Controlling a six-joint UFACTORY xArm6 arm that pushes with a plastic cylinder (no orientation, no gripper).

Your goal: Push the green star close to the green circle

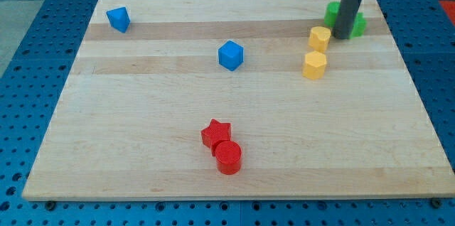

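Observation:
My tip (342,38) is at the view's top right, near the board's far edge. Two green pieces show on either side of the rod: one (331,11) to its left and one (359,24) to its right. The rod hides the part between them, so I cannot tell which is the green star and which the green circle, or whether they touch. The tip stands right against both of them, on their near side.
Two yellow blocks (320,38) (314,64) sit just left of and below the tip. A blue block (230,55) is mid-board and another blue block (119,19) is at the top left. A red star (215,133) touches a red circle (228,158) at the bottom centre of the wooden board (142,148).

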